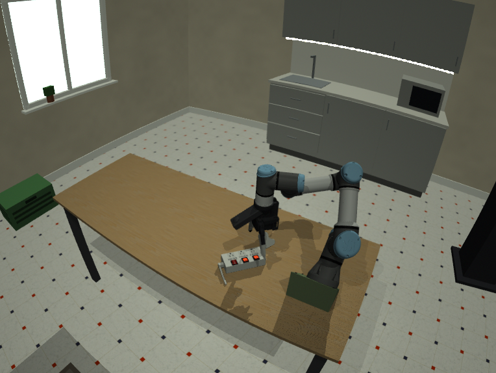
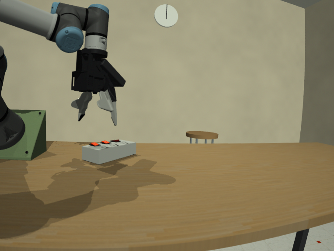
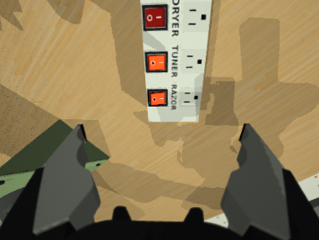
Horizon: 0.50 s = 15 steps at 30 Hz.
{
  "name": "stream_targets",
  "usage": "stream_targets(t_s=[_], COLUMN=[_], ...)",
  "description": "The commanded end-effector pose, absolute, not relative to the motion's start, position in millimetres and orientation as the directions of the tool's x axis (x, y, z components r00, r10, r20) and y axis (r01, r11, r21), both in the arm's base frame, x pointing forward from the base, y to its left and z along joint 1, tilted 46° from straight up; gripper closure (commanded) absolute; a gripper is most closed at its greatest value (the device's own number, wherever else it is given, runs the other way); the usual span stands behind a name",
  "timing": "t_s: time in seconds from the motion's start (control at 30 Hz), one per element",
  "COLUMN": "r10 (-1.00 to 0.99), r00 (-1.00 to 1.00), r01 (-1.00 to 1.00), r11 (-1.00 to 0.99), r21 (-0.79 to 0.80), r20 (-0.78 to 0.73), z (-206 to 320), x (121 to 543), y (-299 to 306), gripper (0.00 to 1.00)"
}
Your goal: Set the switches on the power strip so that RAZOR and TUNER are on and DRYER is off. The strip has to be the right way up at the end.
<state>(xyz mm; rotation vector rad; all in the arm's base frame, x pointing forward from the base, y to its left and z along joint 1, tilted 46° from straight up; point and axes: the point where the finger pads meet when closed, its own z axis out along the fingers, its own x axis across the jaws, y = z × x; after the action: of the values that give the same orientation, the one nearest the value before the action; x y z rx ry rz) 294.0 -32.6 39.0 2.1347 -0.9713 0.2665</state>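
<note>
The white power strip [image 1: 230, 268] [image 2: 109, 153] [image 3: 180, 63] lies right way up on the wooden table [image 1: 140, 200] [image 2: 216, 175]. In the wrist view its RAZOR switch [image 3: 157, 98] and TUNER switch [image 3: 156, 63] glow bright orange, and the DRYER switch [image 3: 154, 18] is dark red. My gripper [image 1: 265, 245] [image 2: 97, 121] [image 3: 161, 125] is open wide and empty. It hangs a little above the strip's RAZOR end, touching nothing.
The arm's green base mount [image 1: 310, 294] [image 2: 32, 134] [image 3: 42, 147] stands close beside the strip. A short grey cord stub [image 1: 221, 274] sticks out of the strip's DRYER end. A green toolbox [image 1: 26, 200] sits beyond the table's far end. A stool [image 2: 201, 134] stands behind the table.
</note>
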Motion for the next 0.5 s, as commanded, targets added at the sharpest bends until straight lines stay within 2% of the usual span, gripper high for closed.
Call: stream_targets(t_s=[0.0,0.47], r10=[-0.557,-0.557], r00=[0.688,0.688], r01=[-0.717,-0.717], r11=[-0.421,-0.421], r21=[0.556,0.556], r20=[0.465,0.465], z=[42.8,64.1], x=[295.1,298.6], y=[-28.7,-6.6], gripper=[0.00,0.00])
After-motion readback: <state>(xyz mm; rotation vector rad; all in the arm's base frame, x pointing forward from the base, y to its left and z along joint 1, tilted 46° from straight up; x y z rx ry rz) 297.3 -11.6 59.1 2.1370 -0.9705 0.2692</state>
